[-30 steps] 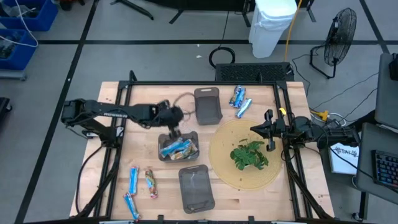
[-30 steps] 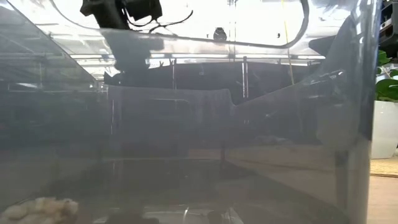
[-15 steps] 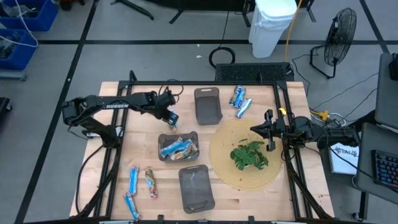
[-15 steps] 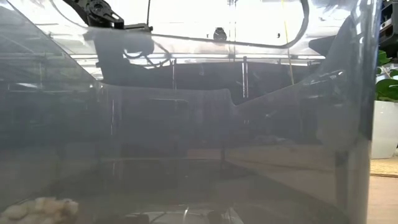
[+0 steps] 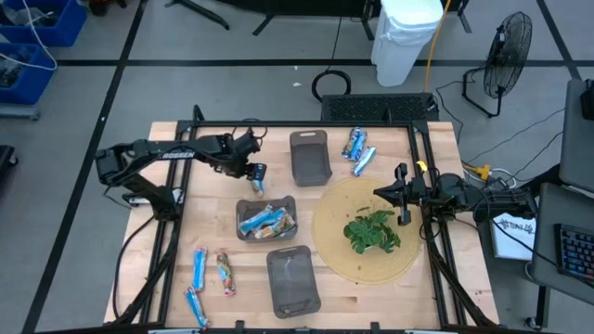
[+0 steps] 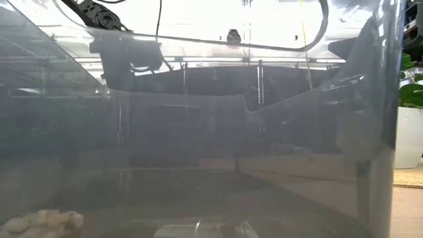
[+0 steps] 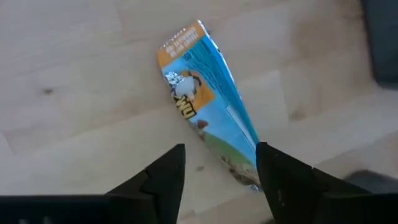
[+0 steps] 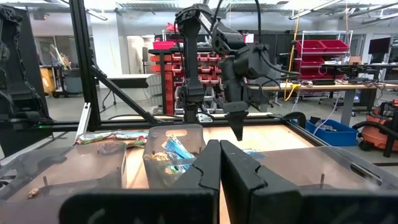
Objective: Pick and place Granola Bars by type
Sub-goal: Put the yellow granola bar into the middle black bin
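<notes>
A blue-and-white granola bar (image 7: 208,109) with an orange end lies flat on the bare wood left of the far grey tray (image 5: 310,158). My left gripper (image 7: 221,171) points steeply down over the bar's near end, open, with a finger on either side of it. In the high view this gripper (image 5: 252,170) is just beyond the middle tray (image 5: 266,223), which holds several bars. More bars lie at the far right (image 5: 357,150) and near left (image 5: 200,267). My right gripper (image 5: 401,197) waits shut at the table's right side.
A third grey tray (image 5: 293,281) sits near the front edge. A green leafy plant (image 5: 371,232) lies on a round mat (image 5: 325,250) at the right. Black frame rails (image 5: 176,213) run along both sides. Bare wood lies around the placed bar.
My left gripper has gone from over the middle tray toward the table's far edge and down, rolling its wrist, with the blue bar. The bar now lies on the wood left of the far tray.
</notes>
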Available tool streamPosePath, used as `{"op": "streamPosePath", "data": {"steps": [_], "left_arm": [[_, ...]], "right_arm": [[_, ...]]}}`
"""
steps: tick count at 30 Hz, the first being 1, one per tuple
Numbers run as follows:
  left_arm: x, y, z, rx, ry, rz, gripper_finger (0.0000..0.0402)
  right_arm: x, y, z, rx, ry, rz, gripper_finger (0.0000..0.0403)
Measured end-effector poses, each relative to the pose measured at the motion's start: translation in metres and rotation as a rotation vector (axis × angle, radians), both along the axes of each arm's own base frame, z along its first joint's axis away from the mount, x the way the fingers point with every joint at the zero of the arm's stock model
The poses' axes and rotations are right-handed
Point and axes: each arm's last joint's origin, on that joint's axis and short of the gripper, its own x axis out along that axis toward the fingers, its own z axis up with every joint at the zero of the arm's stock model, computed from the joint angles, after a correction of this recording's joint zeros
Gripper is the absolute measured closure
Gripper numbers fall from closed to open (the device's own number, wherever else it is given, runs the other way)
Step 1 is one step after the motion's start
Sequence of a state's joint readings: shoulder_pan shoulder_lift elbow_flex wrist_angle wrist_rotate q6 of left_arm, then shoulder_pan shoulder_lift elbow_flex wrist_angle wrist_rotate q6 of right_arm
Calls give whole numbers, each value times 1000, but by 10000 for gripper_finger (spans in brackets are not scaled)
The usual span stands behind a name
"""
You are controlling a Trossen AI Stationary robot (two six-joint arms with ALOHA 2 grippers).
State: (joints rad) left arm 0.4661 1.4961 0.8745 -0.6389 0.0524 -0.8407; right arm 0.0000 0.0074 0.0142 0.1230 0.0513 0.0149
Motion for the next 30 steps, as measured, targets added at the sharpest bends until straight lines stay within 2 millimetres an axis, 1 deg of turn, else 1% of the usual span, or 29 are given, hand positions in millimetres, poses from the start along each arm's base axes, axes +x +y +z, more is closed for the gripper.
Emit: {"op": "streamPosePath", "data": {"steps": [6,11,15,24,27,30], "left_arm": [[5,7,-23,-91,41,8,223],[10,13,-36,-130,33,-3,226],[11,15,-40,-129,29,-19,227],[11,23,-40,-101,2,-66,229],[10,25,-40,-78,-2,-86,249],[9,28,-40,-69,-4,-93,291]], "right_arm": [[0,0,0,0,0,0,403],[0,0,0,0,0,0,403],[0,0,0,0,0,0,403],[0,0,0,0,0,0,403],[0,0,0,0,1,0,403],[0,0,0,0,1,0,403]]}}
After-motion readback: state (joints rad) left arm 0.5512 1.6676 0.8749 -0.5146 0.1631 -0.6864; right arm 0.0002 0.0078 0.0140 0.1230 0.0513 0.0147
